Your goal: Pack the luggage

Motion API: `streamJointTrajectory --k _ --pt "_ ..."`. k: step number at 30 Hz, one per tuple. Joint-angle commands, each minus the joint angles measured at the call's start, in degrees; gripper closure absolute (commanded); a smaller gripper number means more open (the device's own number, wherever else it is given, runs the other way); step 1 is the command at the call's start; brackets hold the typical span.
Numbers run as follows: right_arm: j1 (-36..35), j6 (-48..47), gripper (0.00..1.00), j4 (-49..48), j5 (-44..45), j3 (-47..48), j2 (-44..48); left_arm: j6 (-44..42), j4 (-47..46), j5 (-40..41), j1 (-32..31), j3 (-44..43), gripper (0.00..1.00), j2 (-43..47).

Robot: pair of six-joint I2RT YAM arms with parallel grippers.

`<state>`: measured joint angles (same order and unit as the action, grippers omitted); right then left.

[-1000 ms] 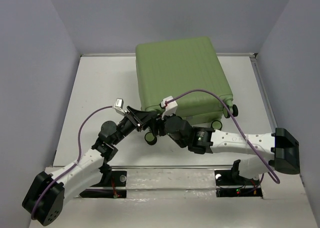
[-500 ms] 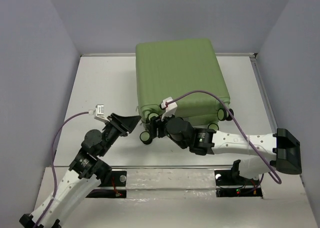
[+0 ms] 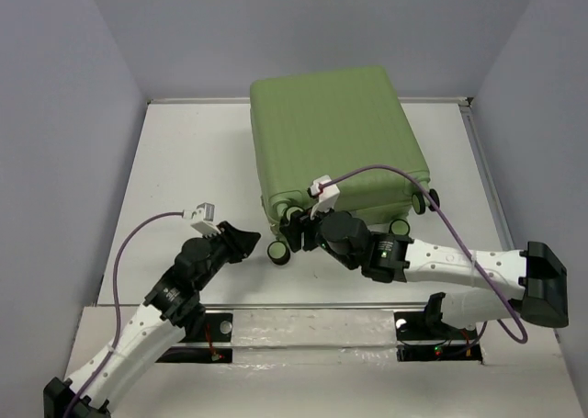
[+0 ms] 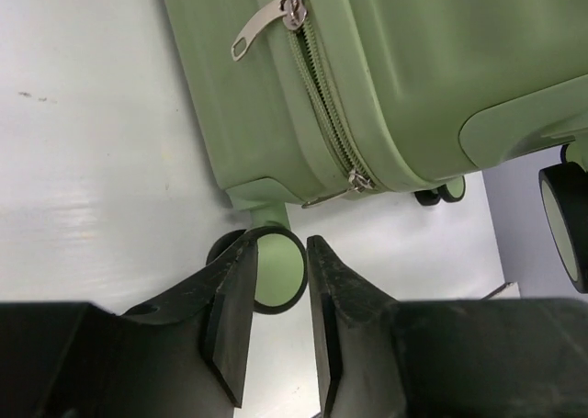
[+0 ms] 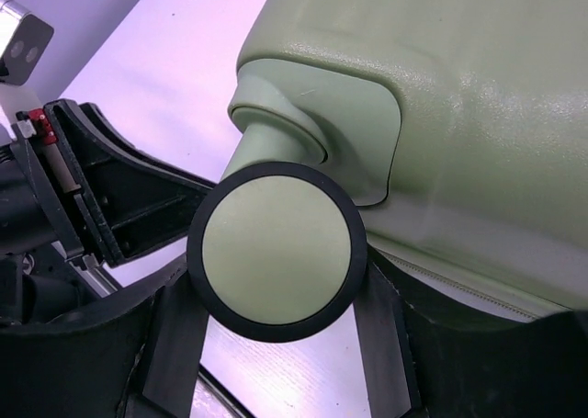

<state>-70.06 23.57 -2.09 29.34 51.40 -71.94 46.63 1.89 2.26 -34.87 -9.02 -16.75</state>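
Observation:
The light-green luggage lies flat and closed at the back middle of the table. The left wrist view shows its zipped side with two metal zipper pulls. My right gripper is at its near left corner. In the right wrist view the gripper has its fingers pressed on both sides of a black wheel with a green hub. My left gripper sits just left of that corner. In its own view the left gripper is narrowly open and empty, with a wheel just past its tips.
Grey walls close in the white table on the left, back and right. Other luggage wheels stick out at the near right corner. A purple cable loops over the luggage shell. My left gripper shows in the right wrist view.
My left gripper pulled back left from the luggage corner, then came back toward the wheel. The right gripper and the luggage's near edge shifted slightly right.

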Motion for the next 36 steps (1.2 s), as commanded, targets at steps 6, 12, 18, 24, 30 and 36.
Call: streamJointTrajectory --k 6,12,18,24,30,36 --pt "3.4 0.5 0.93 -3.2 6.5 -2.0 5.5 -15.5 -20.7 -3.8 -3.7 -3.1 0.54 -12.8" --pt "3.4 0.7 0.93 -2.8 6.3 -1.8 5.3 -18.1 -25.2 -5.6 -4.9 -4.3 0.51 -16.5" --pt "3.4 1.3 0.93 -2.8 5.6 -1.8 4.7 -19.4 -29.0 -6.0 -6.6 -6.5 0.51 -23.8" --pt "3.4 1.5 0.93 -2.8 4.9 -1.9 5.0 -20.5 -30.4 -3.8 -7.0 -7.0 0.55 -28.2" --pt "3.4 1.7 0.93 -3.2 4.6 -2.2 4.8 -21.8 -30.9 -3.1 -7.0 -8.5 0.66 -30.5" --pt "3.4 1.7 0.93 -3.5 4.8 -3.4 5.9 -22.4 -28.4 3.0 -7.1 -9.7 0.94 -30.6"
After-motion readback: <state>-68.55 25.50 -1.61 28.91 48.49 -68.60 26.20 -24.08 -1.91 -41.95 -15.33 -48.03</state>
